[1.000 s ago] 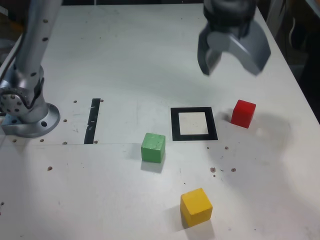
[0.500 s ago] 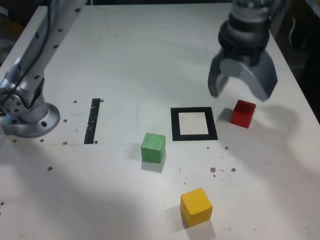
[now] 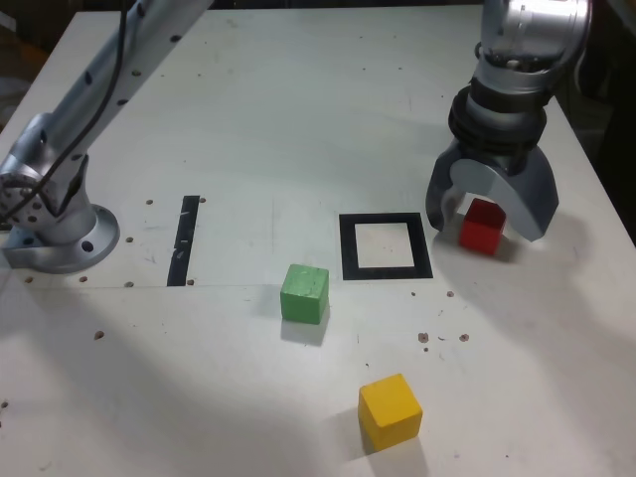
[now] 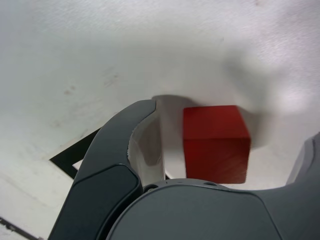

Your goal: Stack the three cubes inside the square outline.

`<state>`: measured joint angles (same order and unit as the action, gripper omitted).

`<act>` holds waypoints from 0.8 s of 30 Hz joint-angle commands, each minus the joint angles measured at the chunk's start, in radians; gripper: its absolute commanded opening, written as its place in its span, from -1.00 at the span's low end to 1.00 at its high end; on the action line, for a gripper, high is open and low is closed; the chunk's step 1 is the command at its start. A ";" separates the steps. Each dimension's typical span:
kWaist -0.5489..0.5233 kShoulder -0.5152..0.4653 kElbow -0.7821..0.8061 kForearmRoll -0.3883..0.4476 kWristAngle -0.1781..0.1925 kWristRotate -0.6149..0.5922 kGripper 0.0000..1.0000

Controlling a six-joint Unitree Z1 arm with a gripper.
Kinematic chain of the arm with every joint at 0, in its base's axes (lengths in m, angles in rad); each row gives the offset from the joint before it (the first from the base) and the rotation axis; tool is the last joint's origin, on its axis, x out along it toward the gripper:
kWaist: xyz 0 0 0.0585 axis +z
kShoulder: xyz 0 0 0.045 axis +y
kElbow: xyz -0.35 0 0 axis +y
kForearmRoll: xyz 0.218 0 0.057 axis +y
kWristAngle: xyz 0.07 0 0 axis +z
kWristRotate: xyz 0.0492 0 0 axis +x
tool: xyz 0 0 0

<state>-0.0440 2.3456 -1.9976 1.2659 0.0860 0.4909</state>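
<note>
Since a second ago the grey gripper has descended and we find it open astride the matte red cube, beside the empty black tape square outline; nothing stacked, green cube and yellow cube well apart.

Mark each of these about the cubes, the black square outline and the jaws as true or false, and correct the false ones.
1. The red cube sits between the open jaws of the gripper. True.
2. The green cube lies inside the square outline. False: it rests on the table outside the outline, to the exterior view's left of its near corner.
3. The yellow cube is stacked on the green cube. False: it sits alone on the table, nearer the camera.
4. The square outline holds no cube. True.
5. The red cube is lifted off the table. False: it rests on the surface.
</note>
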 commanded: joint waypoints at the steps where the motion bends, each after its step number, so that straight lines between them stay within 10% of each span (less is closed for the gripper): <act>1: -0.006 0.009 -0.006 -0.012 0.002 0.001 0.76; 24: -0.011 0.017 -0.042 0.000 0.007 0.006 -0.60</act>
<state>-0.0542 2.3548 -2.0306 1.2579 0.0956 0.4912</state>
